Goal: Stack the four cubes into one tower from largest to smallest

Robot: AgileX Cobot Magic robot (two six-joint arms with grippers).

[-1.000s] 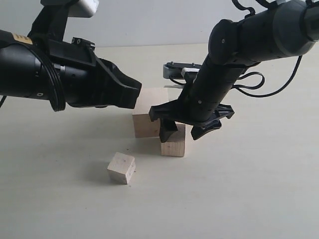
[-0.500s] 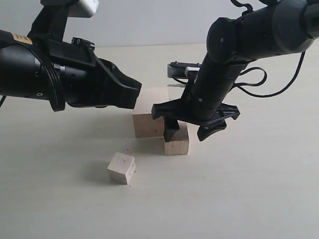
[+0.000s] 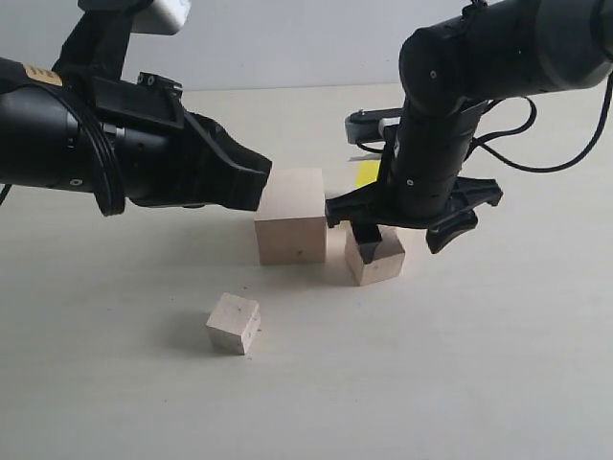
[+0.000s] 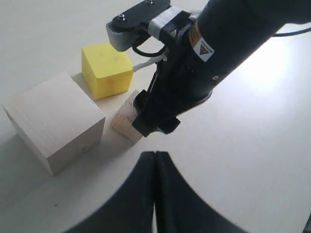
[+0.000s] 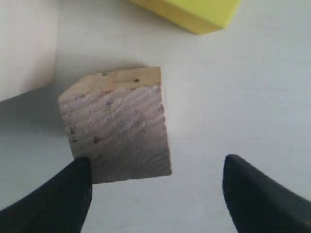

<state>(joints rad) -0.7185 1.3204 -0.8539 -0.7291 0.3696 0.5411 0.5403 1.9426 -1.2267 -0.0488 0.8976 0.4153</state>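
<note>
Your exterior camera looks across the table (image 3: 498,383) from a raised angle, mid range. Your left wrist camera looks down obliquely, nearer. Your right wrist camera looks straight down, very close. All 3 share the medium cube (image 3: 379,264) (image 4: 125,116) (image 5: 119,136).

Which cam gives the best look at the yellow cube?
Left wrist view: the yellow cube shows nearly whole, top and two sides. Exterior view shows only a sliver of it behind the right arm. Right wrist view catches only a piece of it at the frame edge.
</note>
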